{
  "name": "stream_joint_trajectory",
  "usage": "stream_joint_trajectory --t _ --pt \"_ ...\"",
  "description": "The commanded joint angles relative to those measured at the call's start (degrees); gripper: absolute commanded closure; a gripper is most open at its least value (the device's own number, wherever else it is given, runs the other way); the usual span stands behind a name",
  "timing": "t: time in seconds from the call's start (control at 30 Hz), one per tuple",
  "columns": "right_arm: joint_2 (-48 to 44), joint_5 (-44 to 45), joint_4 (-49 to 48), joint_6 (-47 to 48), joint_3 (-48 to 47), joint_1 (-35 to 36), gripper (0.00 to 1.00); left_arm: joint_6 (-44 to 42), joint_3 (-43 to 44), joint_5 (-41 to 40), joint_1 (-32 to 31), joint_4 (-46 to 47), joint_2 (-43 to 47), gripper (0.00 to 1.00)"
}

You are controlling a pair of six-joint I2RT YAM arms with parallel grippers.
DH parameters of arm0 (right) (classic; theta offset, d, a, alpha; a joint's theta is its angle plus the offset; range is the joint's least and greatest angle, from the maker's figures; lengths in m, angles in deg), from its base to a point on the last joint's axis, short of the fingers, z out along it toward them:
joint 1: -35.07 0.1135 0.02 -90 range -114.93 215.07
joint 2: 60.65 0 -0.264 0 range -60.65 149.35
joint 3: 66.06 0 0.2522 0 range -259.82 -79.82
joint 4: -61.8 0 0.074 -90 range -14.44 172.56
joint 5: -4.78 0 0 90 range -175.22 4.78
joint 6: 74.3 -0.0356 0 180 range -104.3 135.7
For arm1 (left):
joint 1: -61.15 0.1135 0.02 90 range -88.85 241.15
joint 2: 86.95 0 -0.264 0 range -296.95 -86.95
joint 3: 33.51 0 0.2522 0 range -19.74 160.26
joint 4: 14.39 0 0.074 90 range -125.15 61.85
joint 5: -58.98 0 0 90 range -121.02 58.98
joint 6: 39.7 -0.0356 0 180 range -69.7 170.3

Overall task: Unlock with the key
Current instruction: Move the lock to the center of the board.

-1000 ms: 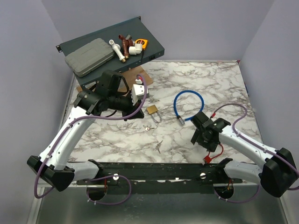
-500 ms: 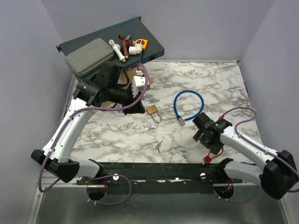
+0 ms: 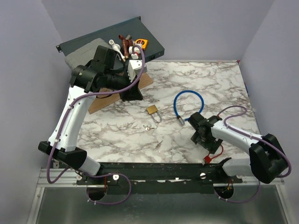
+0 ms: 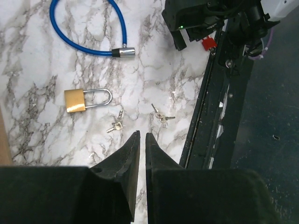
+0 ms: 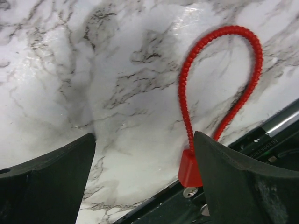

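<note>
**Left tool** (image 4: 138,140): fingers drawn together with nothing between them, hanging high above the white marble-patterned surface (image 4: 28,60) and pointing down at it. This is judged a survey pose, since its wrist camera takes in every item of the task from here.

**Just beyond its tips:** a joined pair of tiny thin silver-grey metal keys (image 4: 116,124) lies flat on the surface, slightly to the left in the wrist view. A second pair of small keys of like kind (image 4: 161,116) lies slightly to the right. Neither is touched.

**Farther out, past the first pair of keys:** the brass padlock with a silver shackle (image 4: 77,100) rests on its side with the shackle closed, near the keys but apart from them.

**Beyond the padlock:** a blue looped cable lock (image 4: 88,32).

**Right tool** (image 5: 145,154): jaws spread wide and empty, sitting low over the surface. A red beaded plastic tie (image 5: 219,79) lies ahead of its fingers, untouched and well apart from both pairs of keys.
</note>
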Motion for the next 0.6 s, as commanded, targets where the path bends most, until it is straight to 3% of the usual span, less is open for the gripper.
stream_joint_trajectory --t 0.0,0.13,0.3,0.57 --pt "1.6 -2.3 -10.9 2.0 4.3 -0.5 0.1 0.6 3.9 0.9 2.3 -2.2 0.3 0.91" --pt "-0.4 -3.0 -17.9 3.7 5.3 -0.6 0.14 0.8 3.5 0.6 2.9 -1.9 0.3 0.91" --pt "-1.1 -4.0 -26.8 10.0 5.1 -0.7 0.13 1.9 3.0 0.5 3.2 -0.8 0.8 0.91" --pt "-12.8 5.9 -12.9 -1.5 0.0 -3.9 0.17 3.2 5.2 1.2 3.4 -1.0 -0.7 0.91"
